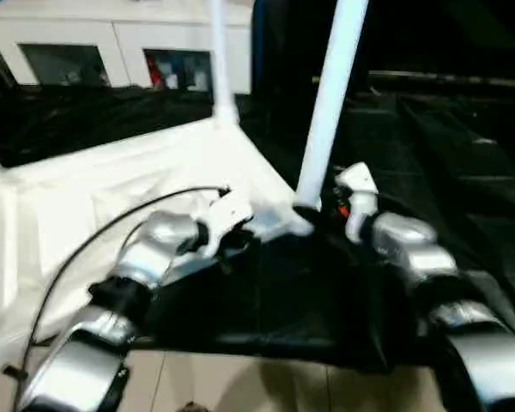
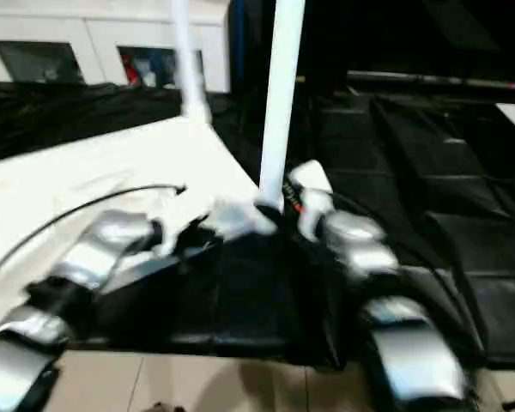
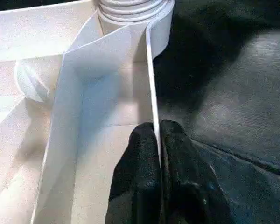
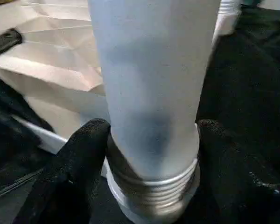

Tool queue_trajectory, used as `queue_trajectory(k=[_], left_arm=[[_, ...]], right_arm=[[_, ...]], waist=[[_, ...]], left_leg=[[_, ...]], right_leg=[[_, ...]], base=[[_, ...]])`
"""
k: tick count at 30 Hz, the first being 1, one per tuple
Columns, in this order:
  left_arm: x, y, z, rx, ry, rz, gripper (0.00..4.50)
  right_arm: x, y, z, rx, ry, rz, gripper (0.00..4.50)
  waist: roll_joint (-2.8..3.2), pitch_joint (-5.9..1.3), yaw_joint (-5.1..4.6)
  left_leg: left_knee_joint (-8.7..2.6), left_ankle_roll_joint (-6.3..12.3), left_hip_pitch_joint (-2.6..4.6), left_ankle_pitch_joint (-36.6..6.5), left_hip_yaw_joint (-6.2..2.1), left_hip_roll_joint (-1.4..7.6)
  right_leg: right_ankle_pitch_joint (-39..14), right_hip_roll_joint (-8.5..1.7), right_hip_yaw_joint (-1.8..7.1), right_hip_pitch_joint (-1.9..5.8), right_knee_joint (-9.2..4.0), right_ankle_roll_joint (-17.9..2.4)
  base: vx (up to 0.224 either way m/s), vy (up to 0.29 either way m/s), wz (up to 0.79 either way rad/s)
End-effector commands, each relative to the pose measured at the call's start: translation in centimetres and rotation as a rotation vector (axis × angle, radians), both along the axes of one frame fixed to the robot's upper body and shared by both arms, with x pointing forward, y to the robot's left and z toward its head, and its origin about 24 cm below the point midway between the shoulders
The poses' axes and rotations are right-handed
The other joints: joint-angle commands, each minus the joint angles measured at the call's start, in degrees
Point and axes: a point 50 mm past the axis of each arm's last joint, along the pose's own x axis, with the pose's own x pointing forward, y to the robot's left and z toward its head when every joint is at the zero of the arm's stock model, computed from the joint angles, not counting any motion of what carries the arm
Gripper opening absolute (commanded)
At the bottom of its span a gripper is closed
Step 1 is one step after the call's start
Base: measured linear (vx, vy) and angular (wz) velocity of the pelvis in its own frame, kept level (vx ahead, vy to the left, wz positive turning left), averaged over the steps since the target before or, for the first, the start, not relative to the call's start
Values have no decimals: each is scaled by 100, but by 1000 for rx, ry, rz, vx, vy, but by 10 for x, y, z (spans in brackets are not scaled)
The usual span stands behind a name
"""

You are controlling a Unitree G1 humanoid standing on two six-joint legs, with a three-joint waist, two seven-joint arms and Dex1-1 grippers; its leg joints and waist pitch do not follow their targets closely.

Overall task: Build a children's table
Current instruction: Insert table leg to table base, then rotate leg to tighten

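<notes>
The white tabletop lies underside up on black cloth. One white leg stands in its far corner socket. A second leg rises from the near right corner, leaning slightly. My left gripper is shut on the tabletop's thin rim wall, a little way from that corner's socket. My right gripper is closed on the near leg, its black fingers flanking the threaded base just above the socket.
Black cloth covers the work table to the right and behind. A white cabinet with glass doors stands at the back left. A black cable runs over the tabletop to my left arm. Pale floor tiles show nearest me.
</notes>
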Motion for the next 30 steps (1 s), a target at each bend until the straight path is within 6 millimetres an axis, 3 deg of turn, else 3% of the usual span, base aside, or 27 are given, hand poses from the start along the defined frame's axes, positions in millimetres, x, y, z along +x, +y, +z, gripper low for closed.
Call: queue_trajectory(k=[1, 4, 7, 11, 17, 30], left_arm=[[-5, -16, 16, -139, -63, -106, 0], [-14, -8, 16, -150, -46, -176, 0], [-16, -6, 16, -151, -42, -184, 0], [-17, -3, 14, -150, -40, -177, 0], [-18, -3, 13, -152, -38, -173, 0], [-20, -2, 11, -156, -29, -173, 0]], right_arm=[[-2, 6, 8, -3, -22, 92, 319], [-10, 0, 11, -35, -31, 176, 319], [-12, -2, 10, -58, -26, 200, 319], [-14, -1, 1, -134, -24, 230, 319], [-15, 0, -1, -149, -24, 237, 273], [-14, -3, -6, -15, 56, 156, 266]], waist=[[-44, -427, -3], [-70, -415, 20], [-67, -410, 28], [-114, -391, 31], [-112, -403, 28], [-107, -416, 9]], left_leg=[[-273, 504, 133, -1042, -2, 136], [-280, 474, 116, -1076, -2, 137], [-278, 426, 132, -1139, 6, 132], [-299, 245, 133, -1299, -2, 126], [-282, 325, 121, -1090, -5, 120], [-261, 392, 117, -1058, -2, 115]], right_leg=[[-283, -230, 176, 340, -282, -1623], [-489, -242, 183, 357, -301, -1505], [-723, -237, 192, 321, -321, -1442], [-1280, -259, 204, 308, -367, -1250], [-1021, -237, 201, 309, -327, -1266], [-895, -226, 206, 315, -302, -1339]], base=[[0, 0, 0], [0, 0, 0], [0, 0, 0], [0, 0, 0], [0, 0, 0], [0, 0, 0]])
